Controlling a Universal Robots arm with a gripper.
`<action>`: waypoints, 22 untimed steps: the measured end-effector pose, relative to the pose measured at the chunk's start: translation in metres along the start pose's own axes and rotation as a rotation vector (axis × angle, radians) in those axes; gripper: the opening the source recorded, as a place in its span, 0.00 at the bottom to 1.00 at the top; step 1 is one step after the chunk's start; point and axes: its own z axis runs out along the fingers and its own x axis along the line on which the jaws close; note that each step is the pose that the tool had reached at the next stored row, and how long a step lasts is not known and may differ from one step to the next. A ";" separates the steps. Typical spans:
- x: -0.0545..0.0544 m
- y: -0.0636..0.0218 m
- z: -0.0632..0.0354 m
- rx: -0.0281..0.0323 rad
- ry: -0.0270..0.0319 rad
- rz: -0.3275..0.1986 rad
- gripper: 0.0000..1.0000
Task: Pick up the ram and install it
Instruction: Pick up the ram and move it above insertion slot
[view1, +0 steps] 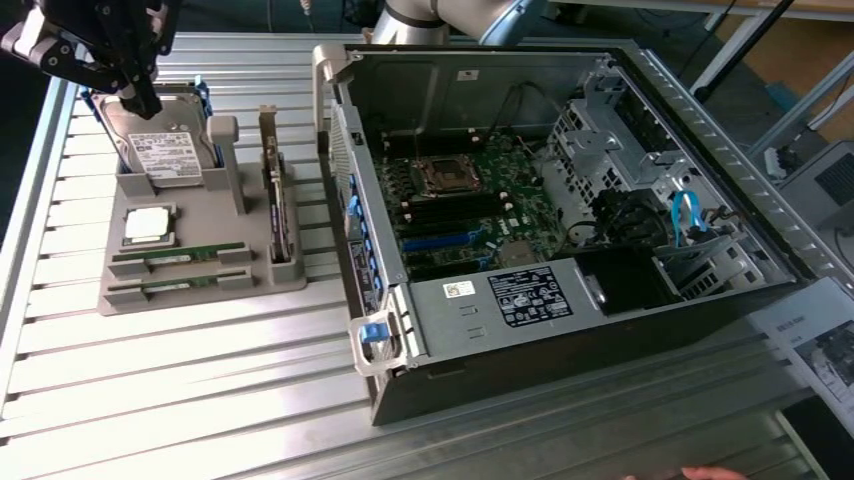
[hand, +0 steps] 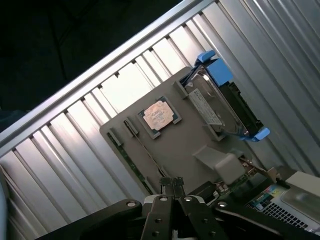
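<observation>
Two green ram sticks (view1: 178, 257) (view1: 174, 284) lie edge-up in slots at the front of a grey holder (view1: 200, 205) at the exterior view's left. In the wrist view one ram stick (hand: 147, 152) shows as a thin line across the holder. My gripper (view1: 138, 98) hangs high above the holder, nearer the ram than the hard drive (view1: 163, 150). Seen from the wrist, the gripper (hand: 172, 182) is shut, with its fingers pressed together and nothing between them.
The holder also carries a square silver processor (view1: 148, 224) and an upright expansion card (view1: 278, 215). An open computer case (view1: 534, 200) lies at the exterior view's right, its motherboard memory slots (view1: 434, 215) exposed. A hand (view1: 707, 473) shows at the table's near edge.
</observation>
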 end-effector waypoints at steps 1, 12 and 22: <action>0.000 0.0000 0.0000 -0.0003 0.0005 -0.011 0.10; 0.000 0.0000 0.0000 -0.0037 0.0057 -0.127 0.10; 0.000 0.0000 0.0000 -0.0067 0.0102 -0.228 0.10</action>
